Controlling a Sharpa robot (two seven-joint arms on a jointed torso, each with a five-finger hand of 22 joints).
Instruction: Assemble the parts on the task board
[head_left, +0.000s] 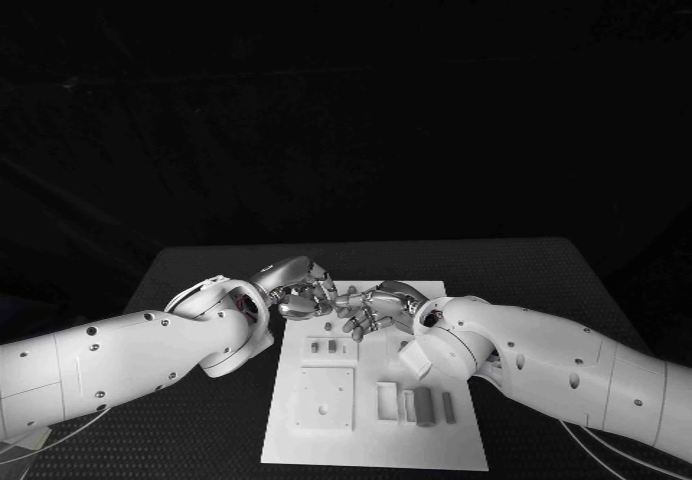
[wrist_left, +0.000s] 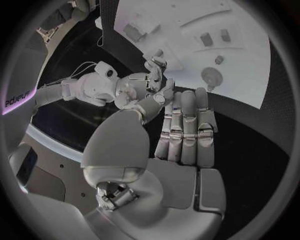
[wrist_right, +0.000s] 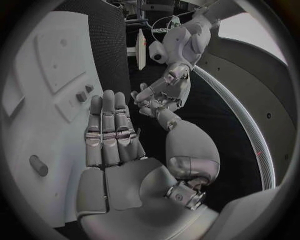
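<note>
The white task board (head_left: 378, 440) lies in the middle of the black table. My left hand (head_left: 296, 288) and right hand (head_left: 375, 308) meet above its far end, fingertips close together. The left hand (wrist_left: 182, 131) shows a flat palm and straight fingers with nothing in it. The right hand (wrist_right: 114, 134) is likewise stretched out and holds nothing. Two small grey parts (head_left: 326, 347) sit in a recess just below the hands, also seen as the parts (wrist_left: 214, 37). Several longer grey parts (head_left: 415, 405) lie side by side at the board's near right.
A square raised plate (head_left: 326, 397) takes up the board's near left. A short grey peg (wrist_right: 38, 165) stands on the board beside my right palm. A round socket (wrist_left: 212, 76) lies on the board beyond my left fingertips. Black table (head_left: 216, 262) surrounds the board.
</note>
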